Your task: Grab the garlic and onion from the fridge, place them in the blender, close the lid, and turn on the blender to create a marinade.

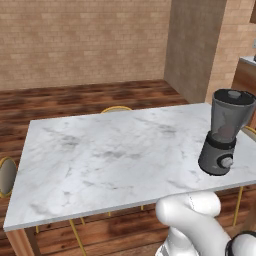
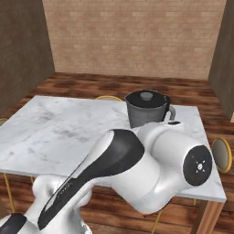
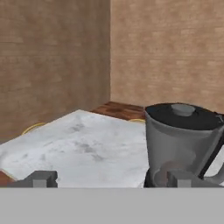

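The blender (image 1: 222, 135) stands at the right end of the marble table (image 1: 110, 155), a smoky jar on a dark base with a silver knob (image 1: 227, 161). The black lid (image 1: 234, 95) sits on the jar's mouth. A reddish shape, the onion (image 1: 225, 131), shows faintly through the jar. In the hand view my gripper (image 3: 113, 180) is open, high over the table, with the blender (image 3: 181, 144) and its lid (image 3: 183, 114) just ahead to the right. The right fingertip (image 3: 183, 178) is in front of the lower part of the blender's jar. From the right base view the blender (image 2: 147, 112) stands beyond my arm. Garlic and fridge are out of view.
Yellow-framed chairs stand around the table (image 1: 6, 175) (image 1: 116, 108) (image 2: 222, 154). A brown wall column (image 1: 195, 45) rises behind the table's far right corner, and a wooden counter (image 1: 247, 72) is beyond it. The table's near edge (image 1: 100, 212) runs under my arm.
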